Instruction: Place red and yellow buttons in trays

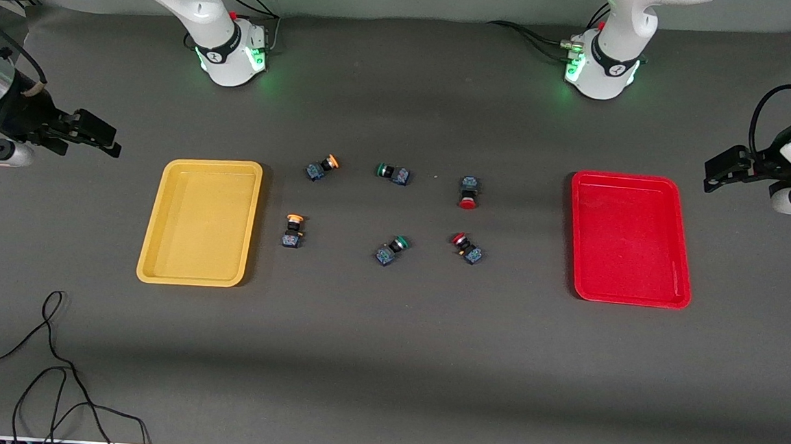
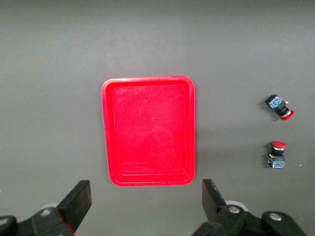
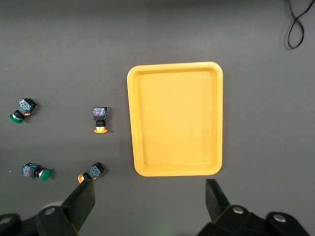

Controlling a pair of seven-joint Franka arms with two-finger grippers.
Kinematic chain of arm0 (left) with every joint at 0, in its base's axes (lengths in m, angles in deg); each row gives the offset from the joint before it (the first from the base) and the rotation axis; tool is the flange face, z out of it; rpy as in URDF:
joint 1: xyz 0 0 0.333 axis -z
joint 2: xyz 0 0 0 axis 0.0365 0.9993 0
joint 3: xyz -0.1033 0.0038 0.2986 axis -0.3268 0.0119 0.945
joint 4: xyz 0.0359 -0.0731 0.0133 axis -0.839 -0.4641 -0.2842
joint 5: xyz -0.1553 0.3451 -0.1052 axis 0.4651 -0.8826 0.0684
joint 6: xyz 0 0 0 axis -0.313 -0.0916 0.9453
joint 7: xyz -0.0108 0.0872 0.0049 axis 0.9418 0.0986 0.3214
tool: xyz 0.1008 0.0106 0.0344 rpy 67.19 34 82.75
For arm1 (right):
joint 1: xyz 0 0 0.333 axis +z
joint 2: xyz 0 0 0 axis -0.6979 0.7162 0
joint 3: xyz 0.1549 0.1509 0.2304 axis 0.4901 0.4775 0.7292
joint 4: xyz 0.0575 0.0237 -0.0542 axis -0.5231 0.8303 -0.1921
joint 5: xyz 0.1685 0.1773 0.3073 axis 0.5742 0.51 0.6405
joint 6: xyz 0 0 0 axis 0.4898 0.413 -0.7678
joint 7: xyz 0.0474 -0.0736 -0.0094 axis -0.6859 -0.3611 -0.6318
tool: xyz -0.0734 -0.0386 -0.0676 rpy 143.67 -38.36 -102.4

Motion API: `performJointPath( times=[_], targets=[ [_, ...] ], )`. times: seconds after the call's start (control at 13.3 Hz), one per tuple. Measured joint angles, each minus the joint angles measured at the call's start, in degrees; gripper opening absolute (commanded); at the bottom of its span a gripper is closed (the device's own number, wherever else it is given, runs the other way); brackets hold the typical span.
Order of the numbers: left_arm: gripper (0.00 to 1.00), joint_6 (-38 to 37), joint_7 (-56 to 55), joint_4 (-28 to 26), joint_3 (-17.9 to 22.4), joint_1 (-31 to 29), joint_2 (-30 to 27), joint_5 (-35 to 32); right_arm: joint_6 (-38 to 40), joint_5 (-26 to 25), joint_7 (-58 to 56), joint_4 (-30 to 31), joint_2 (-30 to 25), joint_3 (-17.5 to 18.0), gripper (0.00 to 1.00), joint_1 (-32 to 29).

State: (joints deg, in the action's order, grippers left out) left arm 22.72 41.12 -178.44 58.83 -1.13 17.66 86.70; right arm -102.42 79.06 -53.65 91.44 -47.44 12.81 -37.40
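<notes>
The mustard yellow tray [image 1: 200, 222] lies empty toward the right arm's end, the red tray [image 1: 630, 238] empty toward the left arm's end. Between them lie two orange-yellow buttons [image 1: 322, 167] [image 1: 292, 231] beside the yellow tray and two red buttons [image 1: 468, 192] [image 1: 467, 248] nearer the red tray. My left gripper [image 1: 714, 176] is open and empty, up over the table's end past the red tray [image 2: 148, 130]. My right gripper [image 1: 105, 141] is open and empty, up over the table's end past the yellow tray [image 3: 175, 119]. My left arm waits; my right arm is moving.
Two green-capped switches [image 1: 393, 173] [image 1: 392, 249] lie on their sides in the middle between the orange-yellow and red buttons. A black cable [image 1: 50, 366] loops on the table near the front camera at the right arm's end.
</notes>
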Motion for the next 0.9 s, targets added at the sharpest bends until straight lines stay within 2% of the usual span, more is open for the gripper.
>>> performJointPath(
  times=[0.3,0.68,0.9],
  targets=[
    [1.0,0.0,0.0,0.0,0.0,0.0,0.0,0.0,-2.0,0.1,14.9,4.6,0.4,0.4,1.0,8.0],
    [1.0,0.0,0.0,0.0,0.0,0.0,0.0,0.0,-9.0,2.4,37.6,14.5,0.8,0.6,1.0,17.0],
    [1.0,-0.2,0.0,0.0,0.0,0.0,0.0,0.0,-16.2,7.2,47.0,22.6,1.1,0.6,1.0,20.3]
  ],
)
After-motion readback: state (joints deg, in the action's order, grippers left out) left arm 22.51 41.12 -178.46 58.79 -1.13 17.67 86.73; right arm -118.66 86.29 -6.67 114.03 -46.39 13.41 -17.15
